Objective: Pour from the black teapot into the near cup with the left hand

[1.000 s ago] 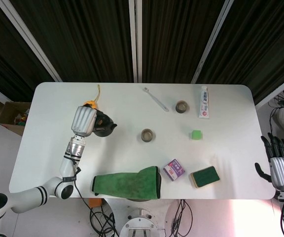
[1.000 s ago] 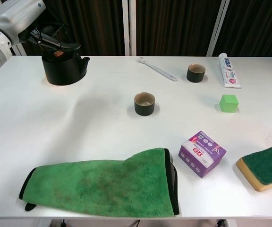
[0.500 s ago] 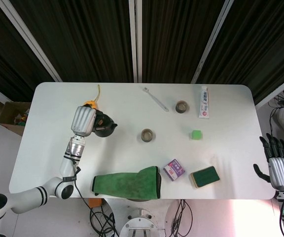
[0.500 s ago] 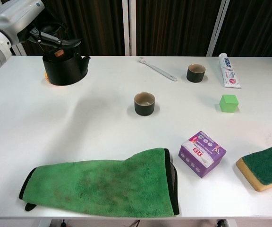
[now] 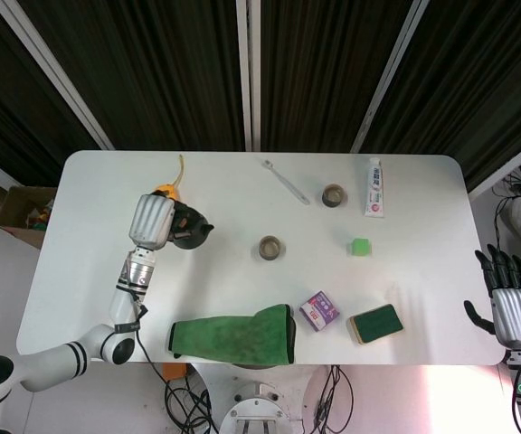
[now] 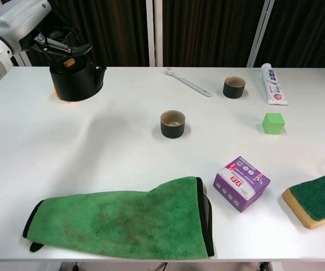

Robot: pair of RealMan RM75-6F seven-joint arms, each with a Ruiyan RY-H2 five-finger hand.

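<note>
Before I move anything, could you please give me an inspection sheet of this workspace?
Surface: white table, bare patches look clean.
Job's things: black teapot at far left; near cup at centre, upright.
Clutter: far cup, toothbrush, toothpaste tube, green cube, purple box, sponge, green towel.
Hands: left hand at the teapot's handle; right hand off the table, fingers apart, holding nothing.
Cables: bundle below the table's near edge.
Surroundings: dark curtains, cardboard box on the floor.
</note>
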